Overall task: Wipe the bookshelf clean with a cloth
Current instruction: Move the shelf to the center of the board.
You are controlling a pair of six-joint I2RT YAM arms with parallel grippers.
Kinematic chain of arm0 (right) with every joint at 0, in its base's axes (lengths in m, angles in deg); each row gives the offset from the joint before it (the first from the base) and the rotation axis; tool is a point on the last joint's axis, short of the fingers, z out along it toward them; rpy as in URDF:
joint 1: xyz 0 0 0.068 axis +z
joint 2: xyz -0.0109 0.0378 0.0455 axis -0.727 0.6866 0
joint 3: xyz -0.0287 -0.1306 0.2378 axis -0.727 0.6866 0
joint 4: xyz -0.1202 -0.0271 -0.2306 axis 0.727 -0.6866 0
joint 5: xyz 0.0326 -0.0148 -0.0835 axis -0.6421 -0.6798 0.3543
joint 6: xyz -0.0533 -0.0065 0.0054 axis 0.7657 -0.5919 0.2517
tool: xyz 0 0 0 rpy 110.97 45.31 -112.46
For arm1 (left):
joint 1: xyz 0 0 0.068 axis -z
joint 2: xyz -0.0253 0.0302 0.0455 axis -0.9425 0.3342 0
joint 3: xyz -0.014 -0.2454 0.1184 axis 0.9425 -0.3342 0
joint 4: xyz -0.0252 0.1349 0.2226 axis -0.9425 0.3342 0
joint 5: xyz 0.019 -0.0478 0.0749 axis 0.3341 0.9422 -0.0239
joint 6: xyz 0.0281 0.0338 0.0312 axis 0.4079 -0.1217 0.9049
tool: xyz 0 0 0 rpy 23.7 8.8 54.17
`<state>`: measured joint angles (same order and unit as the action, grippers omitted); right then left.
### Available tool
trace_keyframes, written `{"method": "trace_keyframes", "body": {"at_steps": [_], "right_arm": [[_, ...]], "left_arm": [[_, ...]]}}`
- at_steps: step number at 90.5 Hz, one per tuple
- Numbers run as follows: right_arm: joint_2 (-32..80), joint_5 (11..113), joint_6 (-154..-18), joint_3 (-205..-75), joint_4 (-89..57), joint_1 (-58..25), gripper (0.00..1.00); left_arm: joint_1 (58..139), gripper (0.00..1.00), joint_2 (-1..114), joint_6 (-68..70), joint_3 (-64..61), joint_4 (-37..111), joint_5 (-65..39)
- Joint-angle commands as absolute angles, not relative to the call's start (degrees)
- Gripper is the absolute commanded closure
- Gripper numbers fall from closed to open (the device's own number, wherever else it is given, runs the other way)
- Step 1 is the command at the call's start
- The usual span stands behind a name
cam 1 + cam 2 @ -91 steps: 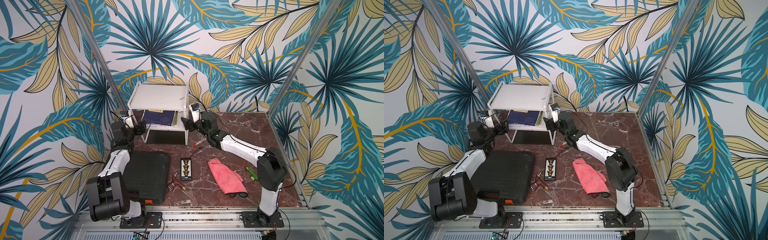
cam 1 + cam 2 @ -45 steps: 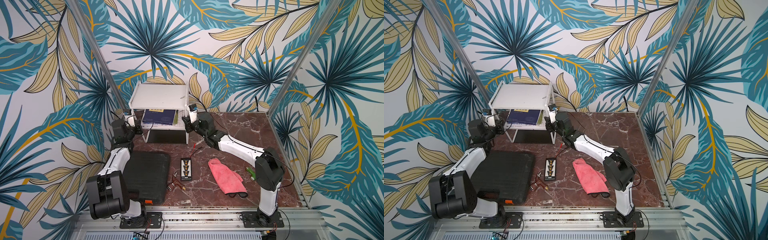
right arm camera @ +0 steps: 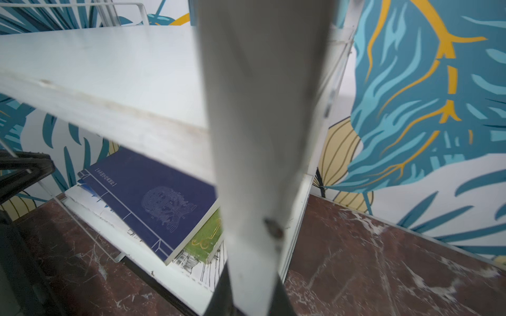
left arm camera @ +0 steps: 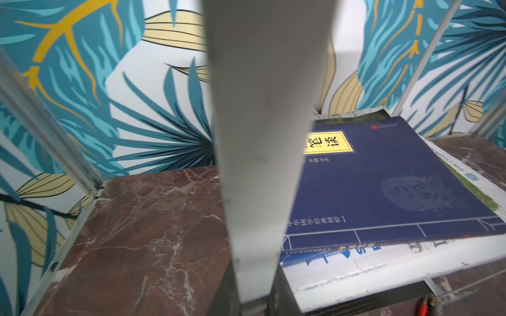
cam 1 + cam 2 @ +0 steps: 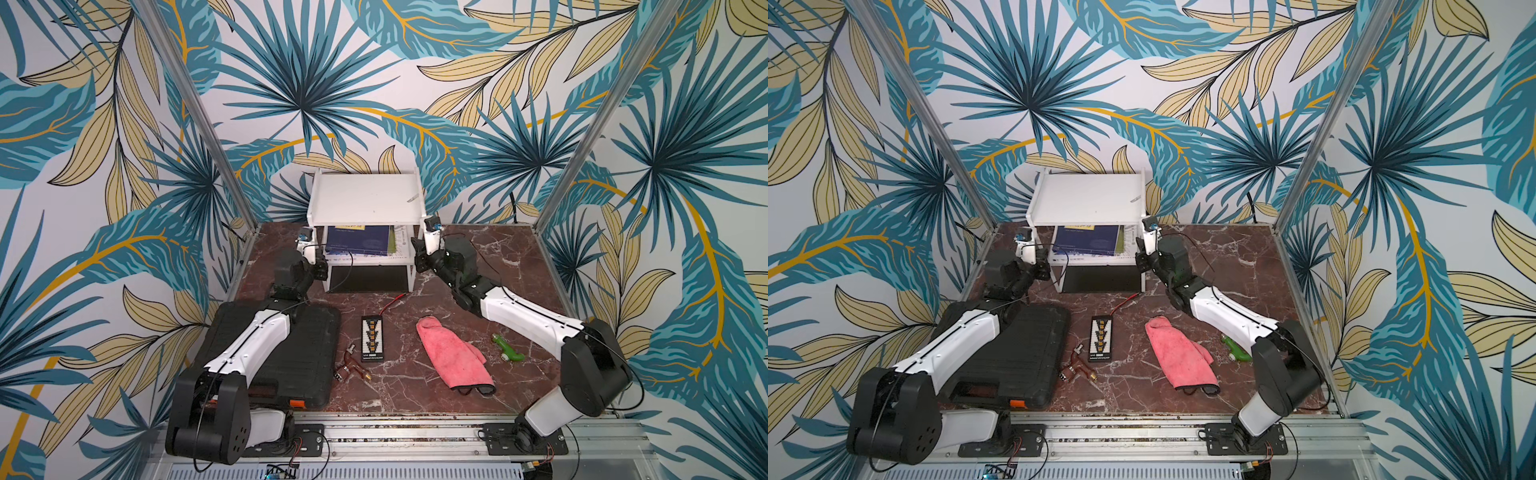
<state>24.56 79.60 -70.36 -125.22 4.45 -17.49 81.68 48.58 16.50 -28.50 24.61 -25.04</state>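
looks like a robot lab test booth, staged decor, not a real room: printed palm-leaf wall panels [image 5: 299, 83] on 3 sides, bare alu posts [image 5: 199, 116] at the corners, faux-marble tabletop [image 5: 498, 257], 2 robot arms [image 5: 523, 316] bolted to an alu rail [image 5: 395, 432] up front.

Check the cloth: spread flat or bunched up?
Bunched up. The cloth lies rumpled and folded over itself on the table, not spread flat.

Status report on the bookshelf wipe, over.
Both shut: left gripper, right gripper, each on a front leg of the bookshelf. The pink cloth lies on the table, unheld. In the way: blue book on lower tier.
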Motion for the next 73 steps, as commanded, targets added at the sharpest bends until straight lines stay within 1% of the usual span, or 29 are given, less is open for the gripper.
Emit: {"method": "trace_keyframes", "body": {"at_steps": [1, 18, 33, 41, 42, 45, 46, 49, 51, 52, 56, 59, 64, 71, 73], "right_arm": [[20.87, 80.96, -74.97, -117.12, -3.22, -22.4, 1.0], [12.62, 79.56, -74.31, -108.86, -3.59, -27.04, 1.0], [8.55, 81.45, -75.69, -105.7, -5.25, -30.02, 1.0], [7.41, 80.54, -75.83, -104.79, -5.26, -30.95, 0.99], [7.25, 80.4, -75.63, -104.61, -5.2, -30.97, 0.97], [6.72, 79.61, -75.15, -104.27, -4.98, -30.99, 0.83], [6.6, 79.46, -75.07, -104.18, -4.93, -30.99, 0.77], [5.97, 79.04, -75.25, -103.79, -4.82, -30.99, 0.55], [5.54, 78.76, -75.36, -103.56, -4.91, -30.99, 0.43], [5.08, 78.64, -75.4, -103.52, -4.89, -30.99, 0.38], [3.44, 77.79, -75.52, -102.98, -5.73, -30.99, 0.24], [1.78, 77.25, -75.7, -102.69, -7.43, -30.98, 0.17], [-1.24, 77.13, -77.38, -101.98, -11.42, -30.99, 0.09], [-6.39, 74.45, -82.74, -100.12, -18.83, -30.99, 0.02], [-7.66, 73.41, -83.87, -99.41, -20.89, -30.93, 0.01]], "left_arm": [[90.01, 0.95, 47.99, 15.5, -29.17, 24.56, -26.48], [100.53, 0.95, 51.05, 13.77, -27.67, 26.07, -32.98], [104.65, 0.94, 54.75, 11.61, -24.71, 27.39, -33.31], [106.09, 0.89, 55.64, 10.26, -24.36, 27.18, -34.34], [106.26, 0.88, 55.72, 10.1, -24.4, 27.1, -34.54], [106.4, 0.83, 55.83, 9.6, -24.55, 26.89, -34.81], [106.41, 0.82, 55.86, 9.5, -24.59, 26.78, -34.86], [106.42, 0.76, 55.88, 9.07, -24.78, 26.57, -35.45], [106.42, 0.73, 55.88, 8.86, -24.9, 26.51, -35.95], [106.42, 0.71, 55.84, 8.78, -24.94, 26.46, -36.18], [106.42, 0.65, 55.61, 8.97, -25.04, 26.63, -36.98], [106.44, 0.58, 55.02, 9.09, -25.06, 27.03, -37.63], [106.42, 0.48, 53.84, 9.31, -25.68, 27.58, -38.8], [106.42, 0.37, 51.77, 9.32, -27.23, 27.32, -40.47], [106.42, 0.35, 51.23, 9.25, -27.58, 27.23, -40.92]]}}
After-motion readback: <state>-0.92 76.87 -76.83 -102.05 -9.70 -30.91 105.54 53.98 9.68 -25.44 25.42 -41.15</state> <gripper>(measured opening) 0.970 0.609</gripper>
